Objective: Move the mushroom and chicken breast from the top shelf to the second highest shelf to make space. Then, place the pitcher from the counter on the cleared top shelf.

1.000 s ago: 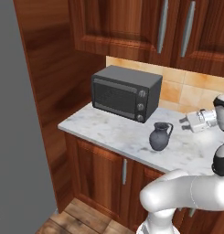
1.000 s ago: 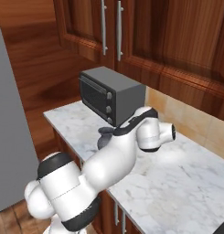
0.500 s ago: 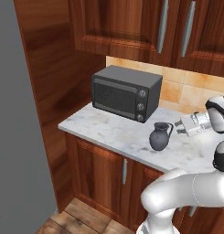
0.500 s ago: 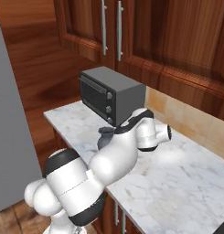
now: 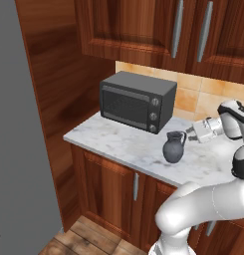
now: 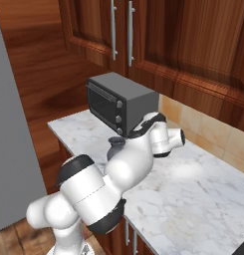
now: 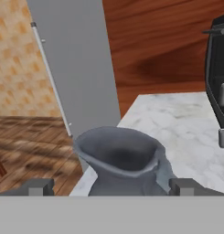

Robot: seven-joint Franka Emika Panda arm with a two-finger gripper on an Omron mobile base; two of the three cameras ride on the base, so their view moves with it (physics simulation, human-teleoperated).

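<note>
The dark grey-blue pitcher (image 5: pixel 173 147) stands upright on the marble counter (image 5: pixel 123 144), in front of the microwave's right end. My gripper (image 5: pixel 188 135) reaches in from the right at the height of the pitcher's rim, close to its handle. In the hand view the gripper (image 7: pixel 111 187) is open, with one fingertip on each side of the pitcher (image 7: pixel 122 162) and its flared lip between them. My arm covers most of the pitcher (image 6: pixel 115 144) in the right base view. The mushroom, chicken breast and both shelves are out of view.
A dark grey microwave (image 5: pixel 137 100) sits at the back of the counter, just left of the pitcher. The tall grey fridge door (image 5: pixel 16 129) stands at the far left, beyond a wooden side panel. Wooden wall cabinets (image 5: pixel 158 30) hang overhead.
My gripper has moved left across the counter, closing in on the pitcher. The pitcher has moved slightly.
</note>
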